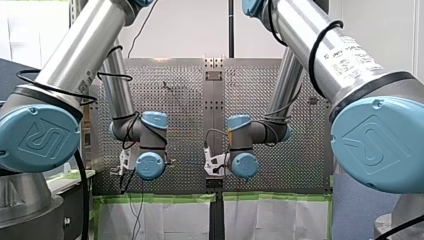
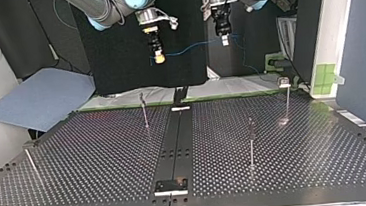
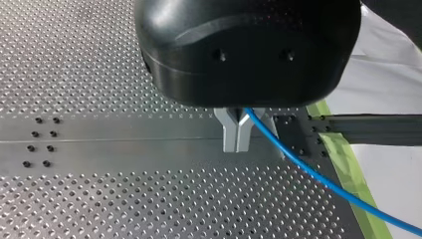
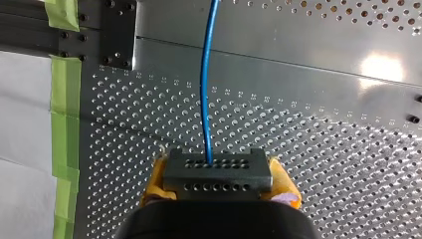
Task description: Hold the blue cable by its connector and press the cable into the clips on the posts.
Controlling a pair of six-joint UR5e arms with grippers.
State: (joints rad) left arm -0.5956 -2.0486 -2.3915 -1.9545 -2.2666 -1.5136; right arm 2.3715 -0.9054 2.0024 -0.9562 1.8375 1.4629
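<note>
My right gripper (image 2: pixel 157 58) clamped the black connector (image 4: pixel 217 175) between its yellow pads (image 4: pixel 286 191). My left gripper (image 3: pixel 238 144) was pinched narrow on the blue cable (image 2: pixel 191 47) a little further along. In the top view the cable's long axis ran left-right between the two grippers, both well above the bench (image 2: pixel 100 155) at its far edge. The posts (image 2: pixel 144 111) stood below and nearer. I judged the cable had to drop toward them, far-left post first.

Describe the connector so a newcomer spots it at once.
Follow my right arm, at the top view's left, to my right gripper. The connector is the black block between the yellow pads; only it has rows of holes and the blue cable leaving it.
</note>
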